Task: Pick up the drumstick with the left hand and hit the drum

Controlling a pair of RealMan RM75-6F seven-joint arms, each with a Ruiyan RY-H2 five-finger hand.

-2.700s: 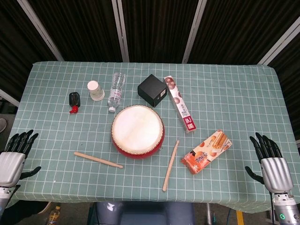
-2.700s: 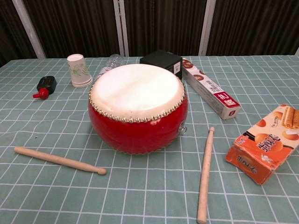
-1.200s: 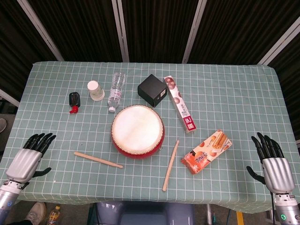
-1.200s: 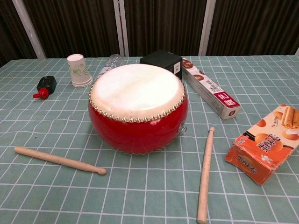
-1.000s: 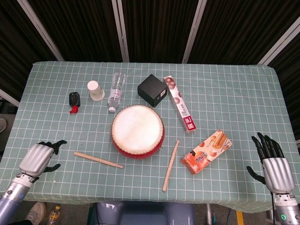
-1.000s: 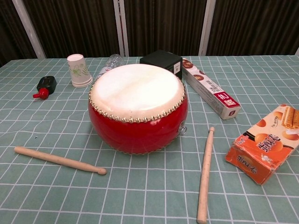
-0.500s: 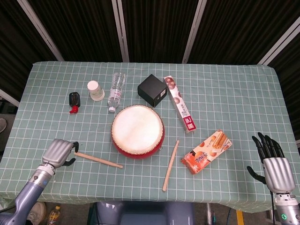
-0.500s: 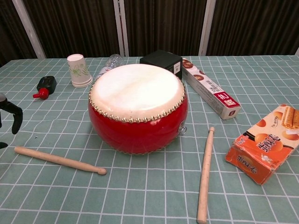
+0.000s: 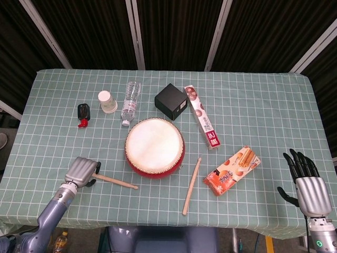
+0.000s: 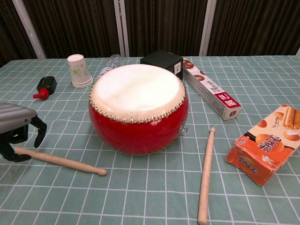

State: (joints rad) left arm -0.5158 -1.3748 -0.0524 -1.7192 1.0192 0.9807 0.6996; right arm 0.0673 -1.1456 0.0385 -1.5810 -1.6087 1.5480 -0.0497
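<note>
The red drum (image 9: 154, 147) with a pale skin stands mid-table, large in the chest view (image 10: 138, 105). A wooden drumstick (image 9: 118, 181) lies on the cloth left of the drum, its rounded tip toward the drum (image 10: 65, 162). My left hand (image 9: 81, 171) hovers over that stick's handle end, fingers arched down around it (image 10: 16, 129) but apart, and the stick lies flat on the table. A second drumstick (image 9: 192, 185) lies right of the drum (image 10: 205, 176). My right hand (image 9: 308, 184) hovers above the table's right edge, fingers spread and holding nothing.
Behind the drum are a paper cup (image 9: 107, 101), a lying plastic bottle (image 9: 131, 101), a black box (image 9: 171, 101) and a long snack box (image 9: 202, 124). A biscuit box (image 9: 232, 170) lies at the right. A small black and red object (image 9: 83, 114) sits at the far left.
My left hand has moved rightward from the table's left edge to the drumstick's handle end, turning its fingers down over it. The stick and right hand have not moved.
</note>
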